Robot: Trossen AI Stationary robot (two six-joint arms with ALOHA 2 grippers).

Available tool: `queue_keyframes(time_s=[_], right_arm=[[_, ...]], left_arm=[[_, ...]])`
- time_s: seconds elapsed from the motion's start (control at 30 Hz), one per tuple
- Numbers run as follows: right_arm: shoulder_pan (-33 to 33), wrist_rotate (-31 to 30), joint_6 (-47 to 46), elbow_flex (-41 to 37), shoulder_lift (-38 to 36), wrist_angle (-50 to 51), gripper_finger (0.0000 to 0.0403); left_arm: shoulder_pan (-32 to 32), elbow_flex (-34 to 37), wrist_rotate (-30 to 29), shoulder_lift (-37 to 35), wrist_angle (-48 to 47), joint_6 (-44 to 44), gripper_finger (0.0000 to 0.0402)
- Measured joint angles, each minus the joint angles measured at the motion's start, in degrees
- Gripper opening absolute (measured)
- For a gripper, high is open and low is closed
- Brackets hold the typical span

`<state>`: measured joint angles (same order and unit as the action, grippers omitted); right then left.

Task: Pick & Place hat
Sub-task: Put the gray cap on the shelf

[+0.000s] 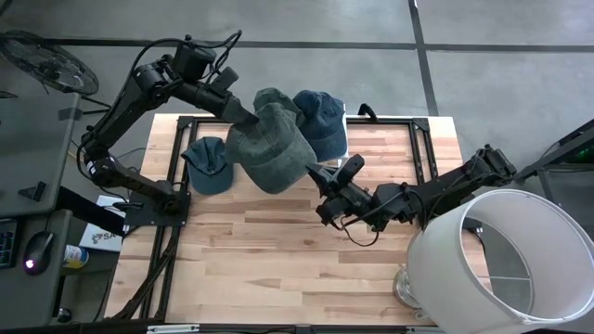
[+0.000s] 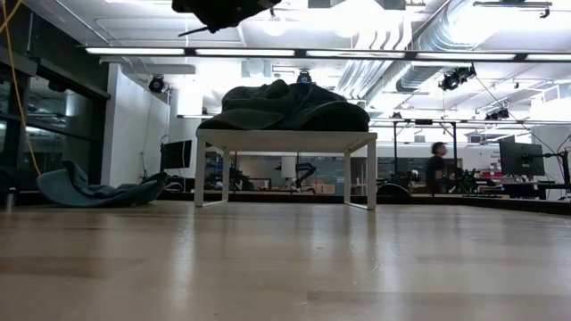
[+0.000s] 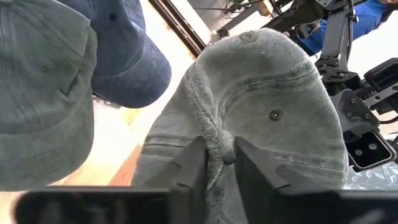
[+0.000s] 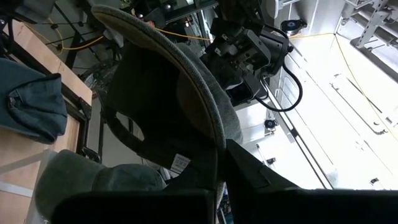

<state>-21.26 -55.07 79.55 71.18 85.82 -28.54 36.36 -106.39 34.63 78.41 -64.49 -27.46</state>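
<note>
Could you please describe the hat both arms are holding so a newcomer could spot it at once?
Look at the wooden table, toward its far edge where the hats cluster. The grey-green hat is the largest, held between the left gripper and right gripper, while its blue neighbours are smaller and untouched.

Hat (image 1: 272, 148) between left pincer (image 1: 249, 115) and right pincer (image 1: 316, 173), above table (image 1: 278, 260).

I can't read any text from here. The grey-green hat (image 4: 168, 118) has a small white tag (image 4: 180, 163) sewn inside, but its print is too fine for me to make out.
</note>
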Motion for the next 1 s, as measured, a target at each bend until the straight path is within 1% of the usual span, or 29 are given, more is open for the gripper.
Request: queue_keyframes(time_s=[0.1,0.13,0.23,0.33,0.4,0.53,0.7,0.87,1.0], right_arm=[[0.0,0.0,0.0,0.0,0.0,0.0,0.0003],[0.0,0.0,0.0,0.0,0.0,0.0,0.0003],[0.0,0.0,0.0,0.0,0.0,0.0,0.0004],[0.0,-0.1,-1.4,0.0,0.0,0.0,0.0015],[0.0,-0.9,-4.6,0.0,0.0,0.0,0.0027],[0.0,-4.7,-11.6,0.0,0.0,0.2,0.0048],[0.7,-7.6,-20.7,0.0,0.0,1.1,0.0064],[1.0,-7.4,-29.9,0.0,0.0,3.8,0.0082],[1.4,-5.9,-38.9,0.0,0.0,8.6,0.011]], left_arm=[[0.0,0.0,0.0,0.0,0.0,0.7,0.0032],[0.0,0.0,0.0,0.0,0.0,1.2,0.0023],[0.0,0.0,0.7,0.0,0.0,1.7,0.0022],[0.0,0.0,0.8,0.0,0.0,2.2,0.0022],[0.0,0.0,0.8,0.0,0.2,2.6,0.0022],[0.0,0.1,0.9,-0.2,2.0,3.3,0.0022],[0.0,0.1,1.9,-0.3,4.9,5.3,0.0022],[0.0,0.1,2.1,-0.3,6.8,7.0,0.0022],[0.5,-1.5,2.5,-0.3,7.1,8.5,0.0022]])
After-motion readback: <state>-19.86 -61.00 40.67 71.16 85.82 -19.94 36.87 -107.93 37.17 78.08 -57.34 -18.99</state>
